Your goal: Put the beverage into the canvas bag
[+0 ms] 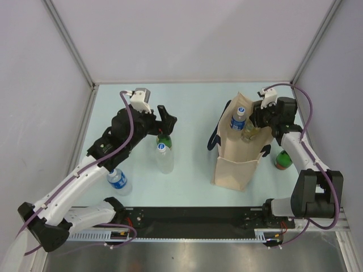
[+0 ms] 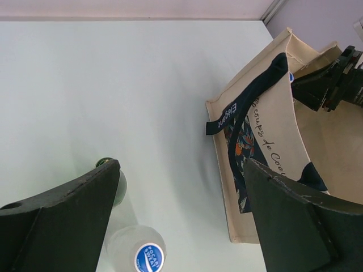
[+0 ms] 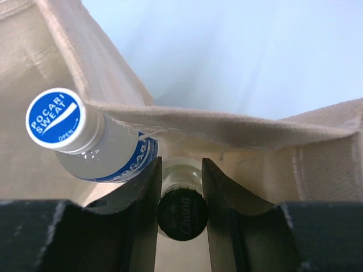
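The beverage (image 3: 181,214), a clear bottle with a black cap reading Chang, is sitting in the open mouth of the canvas bag (image 1: 233,167), with its neck just below a fold of the beige rim (image 3: 227,127). The right gripper (image 3: 180,167) is clamping that neck from both sides, its two dark fingers pressing against the glass just under the cap. How deep the bottle is reaching into the bag is hidden.

The right arm is bending up from its base at the near right corner. Its forearm is angling inward and its wrist is hanging over the far right side of the bag, pointing down into it. A Pocari Sweat bottle (image 3: 55,119) with a blue and white cap is leaning in the bag just beside the gripped one.

The left arm is stretching diagonally from the near left corner toward the middle of the table. The left gripper (image 1: 163,126) is hovering with its jaws spread wide and holding nothing. It is poised above a green bottle (image 1: 164,140) and a clear bottle (image 1: 164,160), well apart from the bag.
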`<state>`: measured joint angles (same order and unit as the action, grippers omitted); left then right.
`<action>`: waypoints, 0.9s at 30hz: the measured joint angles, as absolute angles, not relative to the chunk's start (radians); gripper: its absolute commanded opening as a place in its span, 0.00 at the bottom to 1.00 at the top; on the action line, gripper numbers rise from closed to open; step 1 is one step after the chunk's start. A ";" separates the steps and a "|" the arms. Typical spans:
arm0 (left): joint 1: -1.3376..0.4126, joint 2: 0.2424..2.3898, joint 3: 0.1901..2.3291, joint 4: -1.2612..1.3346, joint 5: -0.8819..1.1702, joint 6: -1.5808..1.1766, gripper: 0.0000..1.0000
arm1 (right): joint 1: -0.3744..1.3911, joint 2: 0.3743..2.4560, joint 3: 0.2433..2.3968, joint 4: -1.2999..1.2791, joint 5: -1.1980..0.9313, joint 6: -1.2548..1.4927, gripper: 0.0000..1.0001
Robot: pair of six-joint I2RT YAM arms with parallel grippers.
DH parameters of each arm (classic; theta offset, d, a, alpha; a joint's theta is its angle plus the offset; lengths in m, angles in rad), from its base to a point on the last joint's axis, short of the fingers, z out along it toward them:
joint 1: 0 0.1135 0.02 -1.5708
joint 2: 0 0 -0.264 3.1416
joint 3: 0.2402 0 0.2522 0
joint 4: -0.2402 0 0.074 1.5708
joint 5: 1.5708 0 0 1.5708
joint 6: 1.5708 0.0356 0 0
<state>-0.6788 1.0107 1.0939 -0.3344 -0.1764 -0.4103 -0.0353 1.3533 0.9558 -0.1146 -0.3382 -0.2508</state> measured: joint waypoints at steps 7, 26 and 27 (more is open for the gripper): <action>-0.670 1.021 1.094 -0.331 -0.171 -0.410 0.95 | -0.039 1.330 0.895 -0.076 -0.401 -0.319 0.15; -0.662 1.041 1.094 -0.323 -0.144 -0.410 0.96 | -0.046 1.237 0.873 -0.132 -0.467 -0.418 0.54; -0.662 1.041 1.094 -0.323 -0.143 -0.410 0.95 | -0.046 1.234 0.873 -0.138 -0.471 -0.420 0.54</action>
<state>-0.6621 1.0412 1.0939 -0.3225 -0.1429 -0.4095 -0.0456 1.2339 0.8726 -0.1383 -0.4706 -0.4202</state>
